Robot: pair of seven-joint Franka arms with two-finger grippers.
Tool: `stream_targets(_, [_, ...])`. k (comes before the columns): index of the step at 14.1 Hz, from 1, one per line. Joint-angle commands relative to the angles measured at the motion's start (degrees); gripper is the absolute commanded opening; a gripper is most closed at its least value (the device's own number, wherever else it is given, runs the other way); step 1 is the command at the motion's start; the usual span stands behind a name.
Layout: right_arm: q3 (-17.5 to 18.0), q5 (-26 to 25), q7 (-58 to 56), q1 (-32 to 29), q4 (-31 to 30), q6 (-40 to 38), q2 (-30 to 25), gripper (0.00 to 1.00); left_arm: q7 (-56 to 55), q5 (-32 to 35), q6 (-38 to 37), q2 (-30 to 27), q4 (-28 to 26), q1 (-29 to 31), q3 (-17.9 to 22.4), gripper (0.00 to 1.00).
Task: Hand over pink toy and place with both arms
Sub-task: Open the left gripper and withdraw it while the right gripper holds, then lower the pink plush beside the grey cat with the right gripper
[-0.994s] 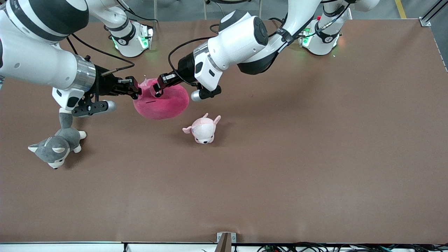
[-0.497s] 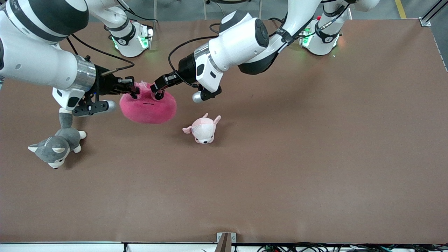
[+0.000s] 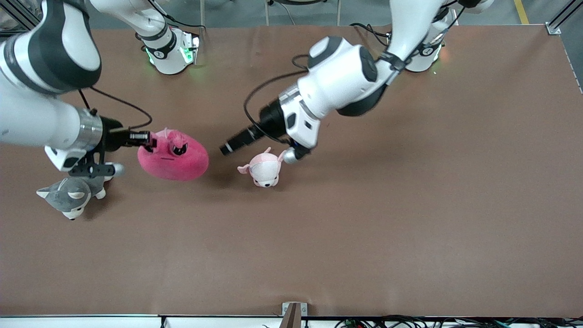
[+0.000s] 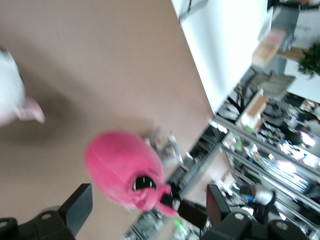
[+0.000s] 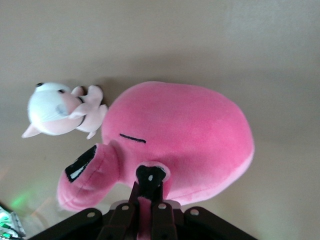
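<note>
The pink toy (image 3: 174,157) is a round hot-pink plush with angry black eyes. It hangs from my right gripper (image 3: 148,139), which is shut on a fold of plush at its top, over the table toward the right arm's end. In the right wrist view the shut fingers (image 5: 159,210) pinch a strip of pink plush of the toy (image 5: 185,132). My left gripper (image 3: 226,149) is open and empty, apart from the toy, beside the small pale plush. In the left wrist view its gripper (image 4: 148,196) stands wide open, with the toy (image 4: 120,167) farther off.
A small pale pink-and-white plush (image 3: 264,169) lies near the table's middle, just below the left wrist; it also shows in the right wrist view (image 5: 57,107). A grey-and-white dog plush (image 3: 73,194) lies under the right arm, nearer the front camera. Bare brown table (image 3: 364,228).
My left gripper has let go of the pink toy and pulled back toward the left arm's end. My right gripper has carried the toy toward the right arm's end and lower in the view.
</note>
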Motion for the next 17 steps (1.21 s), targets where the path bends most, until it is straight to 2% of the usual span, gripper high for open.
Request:
stream_targets(1, [0.7, 0.2, -5.6, -3.1, 0.2, 0.7, 3.2, 0.0, 0.0, 10.5, -6.9, -1.8, -1.7, 4.9, -0.2, 1.0])
stream_targets(3, [0.7, 1.3, -10.9, -5.5, -0.1, 0.4, 4.9, 0.0, 0.9, 19.3, -12.7, -1.9, -1.6, 7.7, -0.2, 1.0])
stream_targets(6, [0.7, 6.0, -19.4, -10.3, -0.3, -0.3, 8.4, 0.0, 5.0, 30.2, -25.4, -3.3, -1.5, 10.5, -0.2, 1.0])
stream_targets(8, [0.7, 7.4, -22.6, -12.2, -0.3, -1.0, 10.0, 0.0, 9.9, 34.3, -33.7, -5.0, -1.5, 13.3, -0.2, 1.0])
stream_targets(12, [0.7, 8.7, -23.6, -12.5, -0.3, -1.1, 12.1, 0.0, 23.1, 35.7, -45.6, -9.8, -1.4, 20.7, -0.2, 1.0])
stream_targets(17, [0.7, 14.0, -28.3, -14.9, -2.4, -1.6, 14.7, 0.01, 45.0, 35.7, -51.5, -16.3, -1.4, 30.0, -0.3, 1.0])
